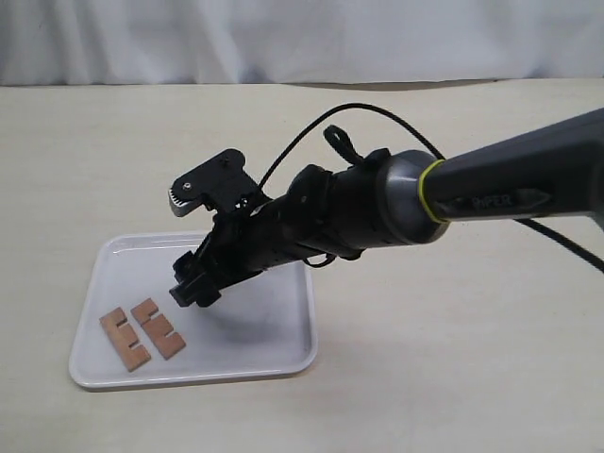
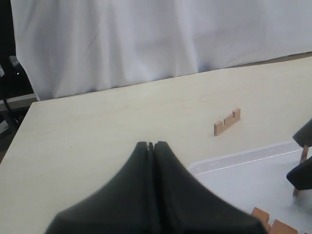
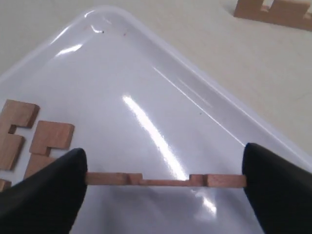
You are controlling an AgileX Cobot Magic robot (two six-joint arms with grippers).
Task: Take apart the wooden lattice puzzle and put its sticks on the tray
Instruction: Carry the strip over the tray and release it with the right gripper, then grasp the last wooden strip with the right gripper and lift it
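Note:
The white tray (image 1: 269, 326) lies at the front left of the table. Two notched reddish-brown sticks (image 1: 125, 338) (image 1: 158, 327) lie flat side by side in its near-left corner, also seen as sticks (image 3: 46, 144) in the right wrist view. My right gripper (image 1: 193, 283) reaches across over the tray and is shut on a third stick (image 3: 165, 180), held end to end just above the tray floor (image 3: 122, 78). A fourth stick (image 2: 227, 122) stands on edge on the table beyond the tray. No assembled lattice shows. My left gripper (image 2: 151, 145) is shut on nothing, over bare table beside the tray (image 2: 243, 170).
A white curtain (image 1: 302, 38) closes off the back of the pale table (image 1: 453, 359). The right arm and its black cable (image 1: 377, 113) stretch across the middle of the exterior view. The fourth stick (image 3: 273, 12) lies just outside the tray's rim.

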